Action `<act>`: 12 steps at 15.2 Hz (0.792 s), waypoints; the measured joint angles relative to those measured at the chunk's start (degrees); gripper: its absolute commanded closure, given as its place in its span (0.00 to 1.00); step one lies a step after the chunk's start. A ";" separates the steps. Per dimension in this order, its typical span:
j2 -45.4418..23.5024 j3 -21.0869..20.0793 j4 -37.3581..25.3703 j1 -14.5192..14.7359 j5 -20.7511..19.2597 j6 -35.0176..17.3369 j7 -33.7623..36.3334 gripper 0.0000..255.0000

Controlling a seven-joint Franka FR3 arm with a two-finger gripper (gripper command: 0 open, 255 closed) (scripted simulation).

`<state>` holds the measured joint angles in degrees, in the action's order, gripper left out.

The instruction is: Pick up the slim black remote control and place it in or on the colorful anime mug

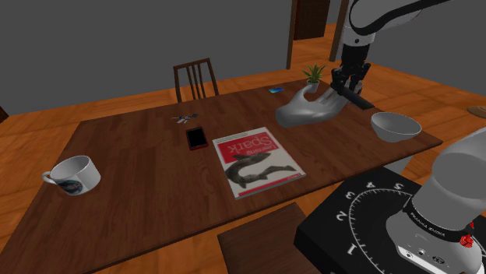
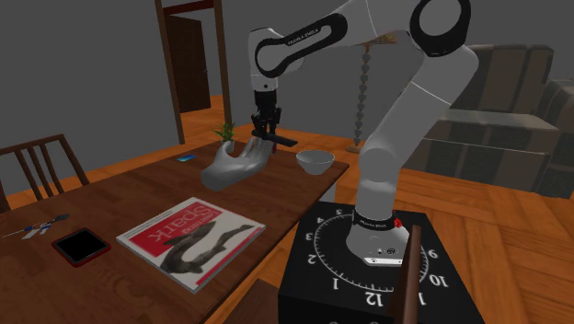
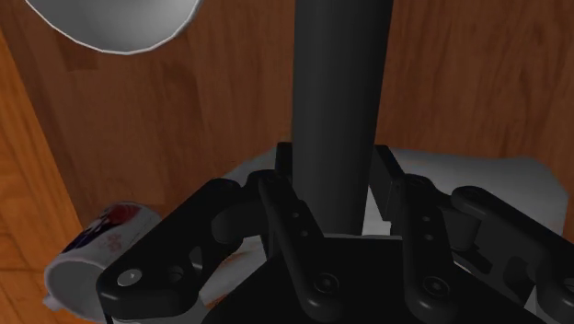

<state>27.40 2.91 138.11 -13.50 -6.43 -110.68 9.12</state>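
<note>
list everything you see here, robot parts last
grey hand-shaped sculpture: one, grey, below the claw
slim black remote control: one, black, clasped in the claw
white cup with red and blue print: one, white, beside the sculpture
green plant: one, green, behind the sculpture
white bowl: one, white, near the stand
red and white magazine: one, middle of table
black phone in red case: one, beside the magazine
white mug with dark print: one, white, shoulder view's left
small blue item: one, blue, far edge
wooden chair: one, brown, behind the table
white arm: one, white, rising from the stand
black claw: one, black, shut on the remote
black stand: one, black, white dial
</note>
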 measured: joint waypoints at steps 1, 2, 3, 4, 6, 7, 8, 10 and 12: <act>-1.37 0.69 -0.97 -0.35 -0.26 -0.48 -0.86 1.00; -3.35 1.78 -2.55 -0.90 -0.65 -1.03 -2.22 1.00; -4.69 2.53 -4.46 -1.25 -0.81 -0.55 -3.33 1.00; -6.05 3.37 -5.63 -1.66 -0.99 -0.85 -4.47 1.00; -9.32 5.01 -8.03 -2.40 -1.20 -1.93 -6.71 1.00; -10.79 5.60 -9.60 -2.65 -1.16 -1.91 -7.63 1.00; -12.97 6.50 -11.71 -3.04 -1.07 -2.13 -8.96 1.00; -16.44 7.94 -15.18 -3.73 -0.74 -2.31 -11.29 1.00; -19.92 9.37 -18.57 -4.52 -0.21 -2.57 -13.77 1.00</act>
<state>7.49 12.27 119.54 -18.02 -6.64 -113.25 -4.65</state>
